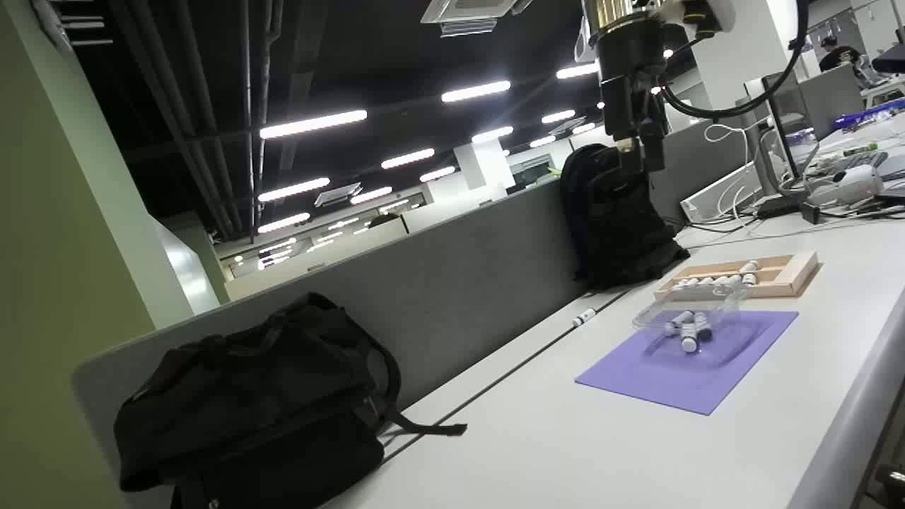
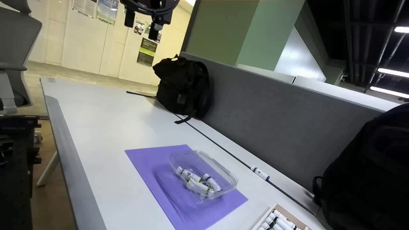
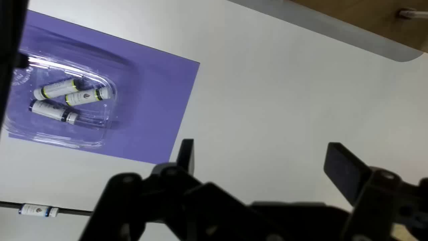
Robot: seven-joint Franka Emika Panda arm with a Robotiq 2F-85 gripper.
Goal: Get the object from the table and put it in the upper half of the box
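Note:
A small white tube [image 1: 584,317] with dark bands lies alone on the off-white table [image 1: 523,431], at the dark slot along the divider. It shows in both exterior views [image 2: 260,173] and at the lower left of the wrist view [image 3: 38,210]. The shallow tan wooden box [image 1: 797,274] stands beyond the purple mat and holds several white tubes in its sections. Only its corner shows in an exterior view [image 2: 289,214], and it is out of the wrist view. My gripper [image 3: 260,150] is open and empty, high above the table, apart from the tube. It shows in both exterior views [image 1: 642,159] [image 2: 141,26].
A clear plastic container [image 2: 220,166] with white tubes stands on the purple mat [image 2: 143,163], close to the box. Two black backpacks [image 1: 247,403] [image 1: 622,219] lean against the grey divider [image 1: 481,283]. A monitor [image 1: 785,120] and cables stand beyond the box.

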